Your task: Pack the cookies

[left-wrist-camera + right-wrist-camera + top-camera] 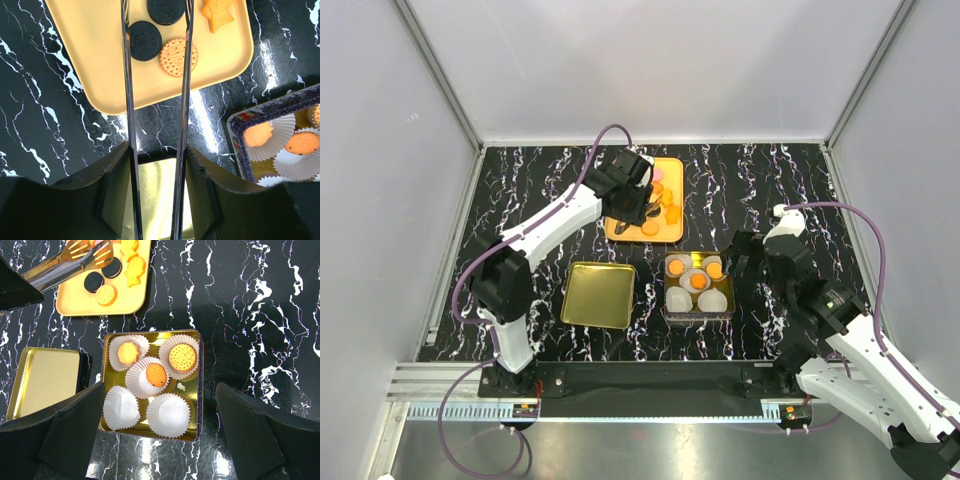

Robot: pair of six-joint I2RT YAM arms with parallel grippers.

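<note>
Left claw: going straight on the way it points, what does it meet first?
Likely the nearer black cookie, lying between the tongs that the left claw holds, on the yellow tray; depth unclear.

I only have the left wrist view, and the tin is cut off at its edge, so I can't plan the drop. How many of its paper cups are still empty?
Observer: Two of the five white pleated paper cups in the square gold tin are empty, the two nearest the arms.
Operator: Is the right arm over them?
Observer: No. The right gripper is open and empty, beside the tin's right edge in the top view.
Operator: Any cookies past the top of my frame?
Observer: Yes, a small pink cookie lies at the far end of the flat yellow tray.
</note>
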